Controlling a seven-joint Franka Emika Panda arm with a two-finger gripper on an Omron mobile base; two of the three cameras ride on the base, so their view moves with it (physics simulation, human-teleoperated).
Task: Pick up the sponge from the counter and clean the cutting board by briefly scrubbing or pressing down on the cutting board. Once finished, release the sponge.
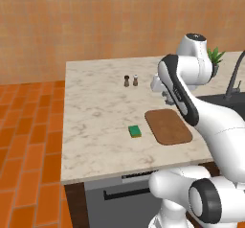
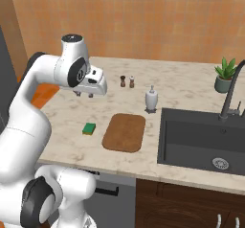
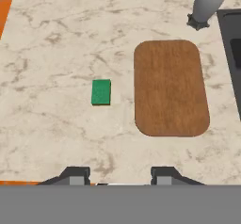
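Note:
The green sponge (image 1: 135, 131) (image 2: 89, 128) (image 3: 100, 92) lies flat on the marble counter (image 1: 95, 107) (image 2: 191, 85) (image 3: 56, 53), a short way left of the brown cutting board (image 1: 168, 126) (image 2: 124, 132) (image 3: 170, 87). The two are apart. My gripper (image 2: 83, 94) (image 3: 120, 171) hangs high above the counter, on the near side of the sponge and board, and looks down on both. Its fingers stand apart with nothing between them: it is open.
Two small shakers (image 1: 130, 81) (image 2: 127, 82) stand further back on the counter. A white soap dispenser (image 2: 151, 98) (image 3: 207, 2) stands behind the board, by the dark sink (image 2: 206, 141) with its faucet (image 2: 232, 95). A potted plant (image 2: 225, 76) sits at the back right.

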